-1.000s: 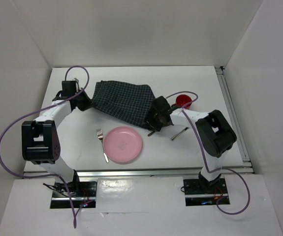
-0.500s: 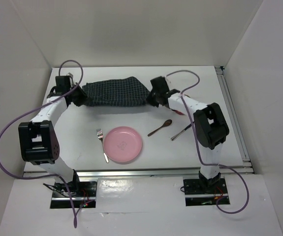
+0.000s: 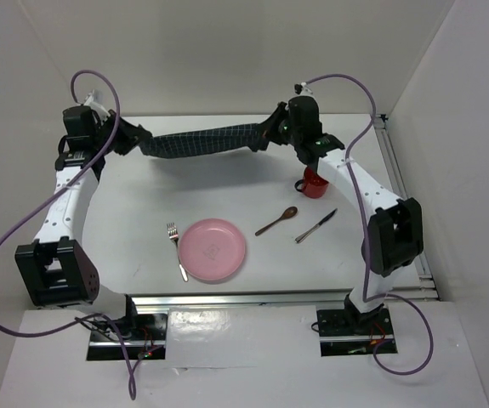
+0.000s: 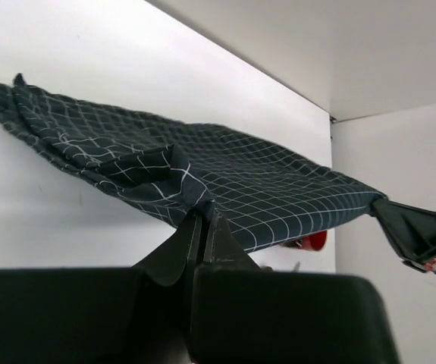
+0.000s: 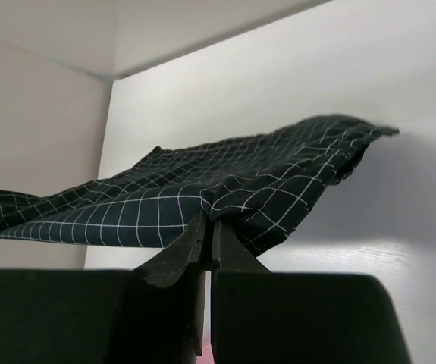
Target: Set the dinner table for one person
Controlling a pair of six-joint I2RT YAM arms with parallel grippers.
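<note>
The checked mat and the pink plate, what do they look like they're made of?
Checked mat: looks like soft woven cloth with a matte finish. It sags and creases where it hangs between the left gripper and the right gripper. Pink plate: probably plastic, possibly glazed ceramic. It is rigid and smooth with an even pink colour, but the look alone doesn't settle which.

The checked cloth (image 3: 200,142), pinched taut between the left gripper (image 3: 135,141) and the right gripper (image 3: 270,136), barred the far side of the dinner table (image 3: 133,204) from arm to arm; a broad bare band of tabletop lay open between it and the near row of fork (image 3: 177,251), pink plate (image 3: 213,249), spoon (image 3: 276,221) and knife (image 3: 315,226); the red cup (image 3: 315,183) stood just beside the right forearm, crowding that side; white walls (image 3: 48,102) closed in the left, far and right edges.
</note>
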